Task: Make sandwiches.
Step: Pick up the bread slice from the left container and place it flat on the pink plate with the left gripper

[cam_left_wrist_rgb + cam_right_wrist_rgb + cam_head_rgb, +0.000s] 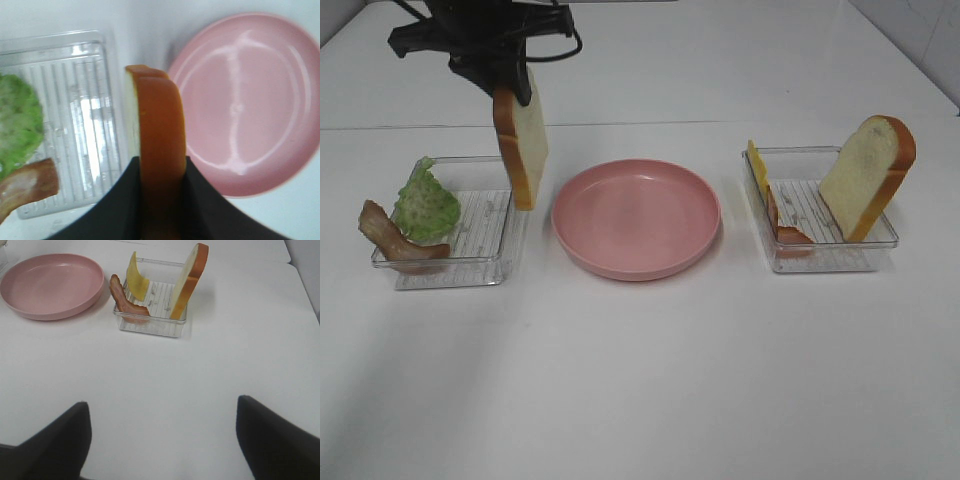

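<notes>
A plate point(636, 215) is set at the middle of the frame on the table point(640, 390). At its left the left tray point(480, 218) is placed; in it the lettuce point(426, 203) lies at the left side, and the left bacon strip point(392, 238) is draped over the lower left corner. Over that tray's right edge, beside the plate, the hanging bread slice point(520, 145) is held upright by the left gripper point(512, 88) at the upper left. At the plate's right the right tray point(820, 262) is placed; the cheese square point(757, 165) and the right bacon strip point(785, 228) are propped against its left wall, and the leaning bread slice point(868, 175) against its right wall.
</notes>
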You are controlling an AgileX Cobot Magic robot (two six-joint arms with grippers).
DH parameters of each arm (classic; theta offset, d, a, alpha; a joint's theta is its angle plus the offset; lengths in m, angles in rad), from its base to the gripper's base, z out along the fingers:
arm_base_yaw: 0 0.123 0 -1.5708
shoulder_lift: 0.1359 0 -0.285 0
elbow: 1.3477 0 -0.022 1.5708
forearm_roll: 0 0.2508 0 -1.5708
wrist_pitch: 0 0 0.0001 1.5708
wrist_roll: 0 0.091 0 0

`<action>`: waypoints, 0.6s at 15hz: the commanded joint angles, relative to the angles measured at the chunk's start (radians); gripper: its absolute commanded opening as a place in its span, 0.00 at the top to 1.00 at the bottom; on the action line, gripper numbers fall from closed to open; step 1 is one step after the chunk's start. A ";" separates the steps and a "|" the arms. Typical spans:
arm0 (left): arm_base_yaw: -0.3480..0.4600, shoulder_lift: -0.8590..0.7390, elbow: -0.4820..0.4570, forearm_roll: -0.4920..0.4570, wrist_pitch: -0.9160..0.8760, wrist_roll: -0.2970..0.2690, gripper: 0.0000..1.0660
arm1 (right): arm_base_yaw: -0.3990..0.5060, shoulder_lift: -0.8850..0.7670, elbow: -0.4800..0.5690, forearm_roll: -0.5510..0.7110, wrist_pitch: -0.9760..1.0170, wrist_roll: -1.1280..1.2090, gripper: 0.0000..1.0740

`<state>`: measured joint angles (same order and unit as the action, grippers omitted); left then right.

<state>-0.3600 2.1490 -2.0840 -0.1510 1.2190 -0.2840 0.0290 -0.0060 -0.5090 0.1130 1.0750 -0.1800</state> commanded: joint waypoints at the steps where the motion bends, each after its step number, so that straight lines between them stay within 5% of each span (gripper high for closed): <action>1: 0.027 -0.034 -0.023 -0.169 0.058 0.041 1.00 | -0.006 -0.013 0.001 0.000 -0.008 0.001 0.30; 6: 0.055 0.052 -0.023 -0.479 -0.035 0.211 1.00 | -0.006 -0.013 0.001 0.001 -0.008 0.001 0.30; 9: 0.055 0.134 -0.023 -0.614 -0.055 0.264 1.00 | -0.006 -0.013 0.001 0.001 -0.008 0.001 0.30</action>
<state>-0.3020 2.2750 -2.1050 -0.7270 1.1740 -0.0320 0.0290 -0.0060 -0.5090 0.1130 1.0750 -0.1800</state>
